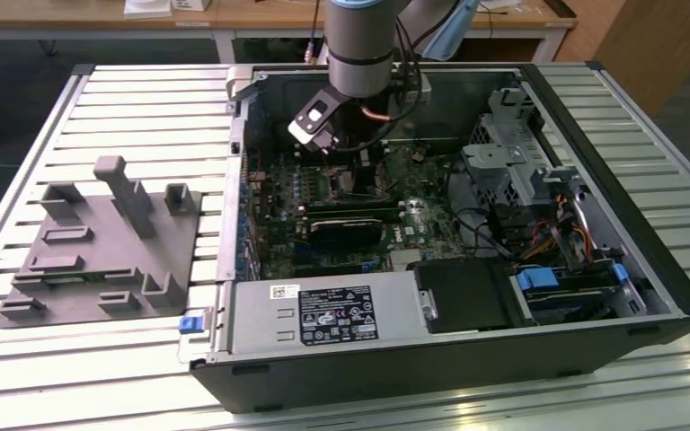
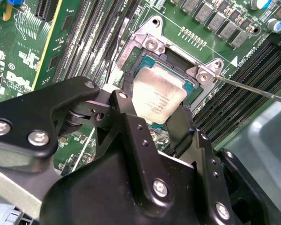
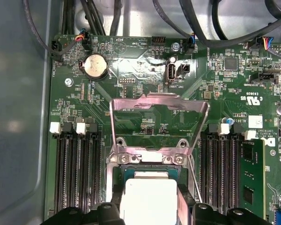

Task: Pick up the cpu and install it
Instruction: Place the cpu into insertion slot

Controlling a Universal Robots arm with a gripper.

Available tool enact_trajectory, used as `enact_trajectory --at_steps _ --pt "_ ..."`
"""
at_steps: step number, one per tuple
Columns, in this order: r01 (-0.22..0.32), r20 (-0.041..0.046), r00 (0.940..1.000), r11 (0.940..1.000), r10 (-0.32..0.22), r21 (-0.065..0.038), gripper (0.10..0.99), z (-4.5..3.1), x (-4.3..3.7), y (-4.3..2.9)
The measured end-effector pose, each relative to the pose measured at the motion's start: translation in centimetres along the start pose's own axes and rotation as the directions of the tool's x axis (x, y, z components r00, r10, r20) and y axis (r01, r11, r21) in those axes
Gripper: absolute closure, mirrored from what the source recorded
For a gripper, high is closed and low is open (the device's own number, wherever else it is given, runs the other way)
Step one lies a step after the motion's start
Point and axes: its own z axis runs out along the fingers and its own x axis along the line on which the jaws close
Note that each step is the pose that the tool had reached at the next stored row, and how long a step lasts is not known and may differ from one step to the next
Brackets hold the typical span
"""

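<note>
Gripper open around the cpu, cpu in the open socket, load plate raised, computer case open.

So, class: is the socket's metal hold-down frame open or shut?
Open: in the first wrist view the frame stands tilted up, leaving the socket uncovered, the cpu in it.

Reaches into the computer case, over the motherboard. Holds the gripper open around the cpu, in the socket, between banks of memory slots, at the foot of the raised load plate. Has the fixture block beside the case on the table, at the exterior view's left.
</note>
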Motion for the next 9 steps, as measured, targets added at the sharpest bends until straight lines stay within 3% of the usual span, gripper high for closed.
enact_trajectory --at_steps 9 --pt "0.000 0.0000 1.0000 1.0000 0.000 0.000 0.553 0.01 0.00 0.04"
